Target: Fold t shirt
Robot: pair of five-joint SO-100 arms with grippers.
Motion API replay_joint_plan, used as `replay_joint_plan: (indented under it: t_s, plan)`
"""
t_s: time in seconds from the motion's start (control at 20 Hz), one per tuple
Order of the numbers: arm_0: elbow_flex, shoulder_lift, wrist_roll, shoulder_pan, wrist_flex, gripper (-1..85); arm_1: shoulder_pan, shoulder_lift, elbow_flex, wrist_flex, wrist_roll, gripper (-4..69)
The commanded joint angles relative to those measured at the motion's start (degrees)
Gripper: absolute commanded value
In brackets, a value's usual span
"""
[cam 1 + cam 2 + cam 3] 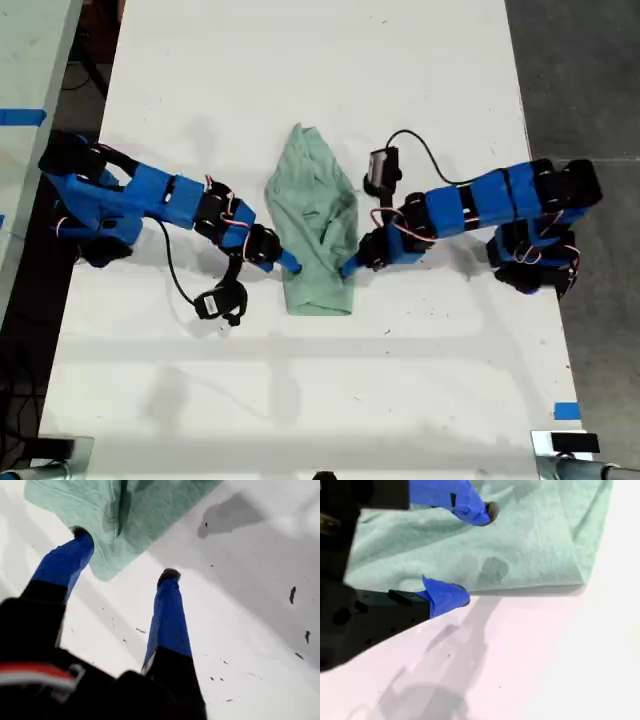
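The pale mint-green t shirt (pixel 315 220) lies bundled lengthwise on the white table, between two blue arms. My first gripper (pixel 347 268) is on the arm at the exterior view's right, at the shirt's near right corner. It is open (pixel 125 554): one fingertip (pixel 80 532) hovers over the shirt's (pixel 150 510) edge and the other hovers above bare table. My second gripper (pixel 292 265), on the arm at the exterior view's left, is open (pixel 476 555) at the opposite edge. One finger (pixel 485 510) hangs over the cloth (pixel 520 545) and the other (pixel 445 597) sits at its border.
The white table (pixel 300 400) runs the length of the exterior view, with dark floor (pixel 580 80) beyond its right edge. Blue tape marks (pixel 566 410) sit near the table's corner, and a black cable (pixel 430 155) loops above the first arm.
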Motion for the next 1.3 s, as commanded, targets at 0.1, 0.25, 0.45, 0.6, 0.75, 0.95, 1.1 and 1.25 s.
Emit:
replay_joint_plan:
  t_s: [0.1,0.25,0.45,0.6,0.75,0.95,1.1,1.25]
  plan:
    - [-5.0,-6.2,-3.7,3.8,-6.2,23.7,-2.4,-10.3,-9.0,-4.4,0.1,27.4]
    - [-10.4,-13.3,-3.4,4.7,-8.3,17.8,-3.3,-16.3,-12.0,-6.1,0.8,14.3]
    - [-21.8,-22.7,-3.2,7.7,-5.1,-0.2,-6.0,-20.3,-13.4,-6.2,3.4,-1.2]
    - [-29.4,-23.3,-5.0,12.7,1.3,-0.2,-11.1,-20.5,-22.4,0.4,4.8,-1.2]
    - [-35.9,-16.9,-7.1,14.7,8.5,-0.2,-13.1,-20.1,-41.5,9.2,0.2,-1.2]
    - [-34.5,-3.2,-4.5,3.3,15.6,-0.2,-2.0,-4.4,-33.9,5.4,-6.8,-1.2]
    - [-33.7,2.9,0.0,-10.1,19.4,-0.2,10.8,1.9,-31.7,6.7,-11.8,-1.2]
    - [-31.6,4.1,2.9,-23.1,23.0,1.2,22.5,1.2,-28.7,7.2,-16.0,11.3]
